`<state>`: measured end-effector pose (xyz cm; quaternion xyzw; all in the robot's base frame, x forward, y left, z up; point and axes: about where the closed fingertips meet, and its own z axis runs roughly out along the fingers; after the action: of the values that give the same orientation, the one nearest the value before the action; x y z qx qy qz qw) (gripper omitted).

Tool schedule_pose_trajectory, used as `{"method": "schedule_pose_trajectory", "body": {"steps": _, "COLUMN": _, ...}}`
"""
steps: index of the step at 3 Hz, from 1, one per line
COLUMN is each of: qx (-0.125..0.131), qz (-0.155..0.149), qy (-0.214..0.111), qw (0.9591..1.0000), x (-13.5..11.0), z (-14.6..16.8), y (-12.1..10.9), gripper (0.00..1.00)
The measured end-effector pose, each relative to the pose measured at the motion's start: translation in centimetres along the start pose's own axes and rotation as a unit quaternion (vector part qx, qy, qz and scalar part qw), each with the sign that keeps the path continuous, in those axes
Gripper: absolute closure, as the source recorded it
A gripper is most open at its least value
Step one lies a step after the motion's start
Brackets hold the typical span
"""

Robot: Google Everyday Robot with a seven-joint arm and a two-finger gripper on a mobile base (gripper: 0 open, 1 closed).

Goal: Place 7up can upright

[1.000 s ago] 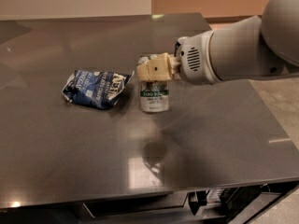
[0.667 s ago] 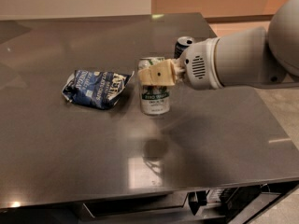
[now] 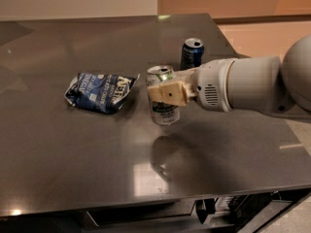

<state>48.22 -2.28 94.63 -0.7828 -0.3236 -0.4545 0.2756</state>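
Note:
The 7up can (image 3: 164,114) is silver-white with green lettering and a silver top. It is upright near the middle of the dark table (image 3: 73,169). My gripper (image 3: 167,93) reaches in from the right and is shut on the can's middle; a tan finger (image 3: 171,93) covers the can's front. The can's base is at or just above the tabletop; I cannot tell whether it touches.
A blue and white snack bag (image 3: 100,91) lies to the can's left. A dark blue soda can (image 3: 192,52) stands upright behind my gripper. The table's right edge (image 3: 272,110) and front edge (image 3: 146,205) are close by.
The 7up can and my gripper have come down a little toward the table. The arm has shifted slightly right, so the dark blue can behind it now shows more.

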Motion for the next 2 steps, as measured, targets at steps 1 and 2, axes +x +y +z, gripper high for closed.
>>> {"method": "schedule_pose_trajectory", "body": {"steps": 1, "qx": -0.019, "qz": -0.058, "qy": 0.025, "qw": 0.9979, "x": -0.63, "z": 0.02, "y": 0.37, "gripper": 1.00}}
{"method": "schedule_pose_trajectory", "body": {"steps": 2, "qx": -0.028, "qz": -0.082, "qy": 0.049, "qw": 0.9951, "x": -1.04, "z": -0.10, "y": 0.82, "gripper": 1.00}}
